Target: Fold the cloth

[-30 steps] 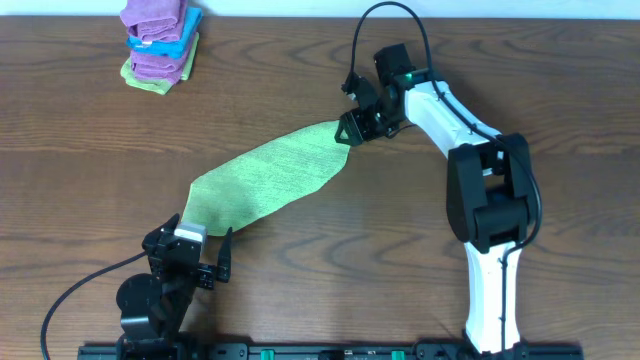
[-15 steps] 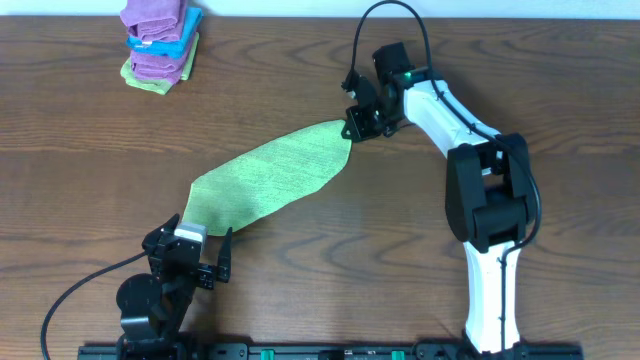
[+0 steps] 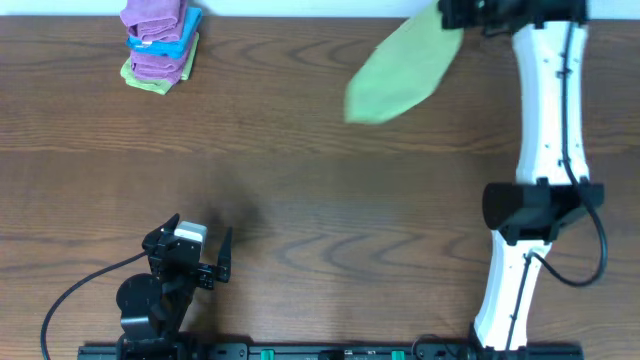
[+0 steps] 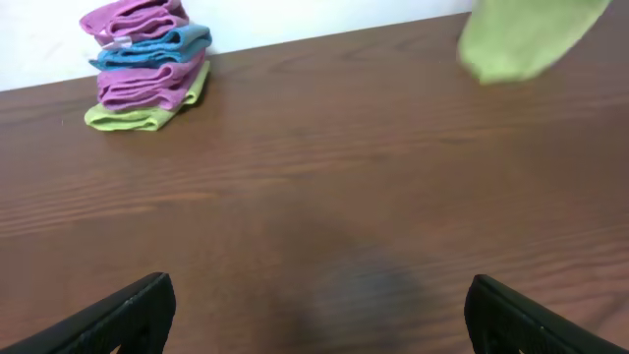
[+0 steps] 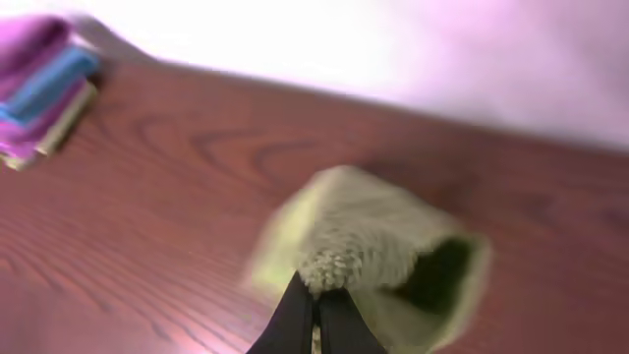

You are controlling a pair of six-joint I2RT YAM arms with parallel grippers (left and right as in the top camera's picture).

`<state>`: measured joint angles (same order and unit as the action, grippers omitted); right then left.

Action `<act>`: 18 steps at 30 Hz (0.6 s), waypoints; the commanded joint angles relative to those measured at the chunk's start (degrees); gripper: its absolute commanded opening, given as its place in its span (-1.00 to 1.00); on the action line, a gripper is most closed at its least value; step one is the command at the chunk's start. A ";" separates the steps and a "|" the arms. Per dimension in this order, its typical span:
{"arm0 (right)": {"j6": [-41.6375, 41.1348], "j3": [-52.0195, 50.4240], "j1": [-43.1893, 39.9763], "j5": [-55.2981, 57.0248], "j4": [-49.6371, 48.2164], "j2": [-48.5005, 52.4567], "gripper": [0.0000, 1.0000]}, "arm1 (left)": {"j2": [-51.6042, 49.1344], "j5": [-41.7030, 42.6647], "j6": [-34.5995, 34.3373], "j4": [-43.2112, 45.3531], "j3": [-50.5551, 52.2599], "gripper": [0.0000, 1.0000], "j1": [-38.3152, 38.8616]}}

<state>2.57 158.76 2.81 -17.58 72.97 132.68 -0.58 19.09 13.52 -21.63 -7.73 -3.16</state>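
Cloth (image 3: 400, 70) hangs off the tips of the right gripper (image 5: 314, 295), which is squeezed tight on its edge. Left gripper (image 4: 319, 310) is wide open, holding nothing.

1. From my overhead feed I see a dark brown, wood-grain surface (image 3: 330, 210).
2. At eleven o'clock, near its far edge, sits a stack of folded towels (image 3: 160, 48): purple, blue, purple, and a lime-green one at the bottom, touching the wood.
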 commanded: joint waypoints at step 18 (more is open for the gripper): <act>7.19 -4.96 26.91 12.24 11.28 -0.72 0.87 | 0.33 -0.11 -0.22 -0.15 1.25 0.91 0.20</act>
<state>8.88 155.98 32.91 -9.74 84.18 131.96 -0.58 19.07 13.52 -21.63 -7.73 -3.16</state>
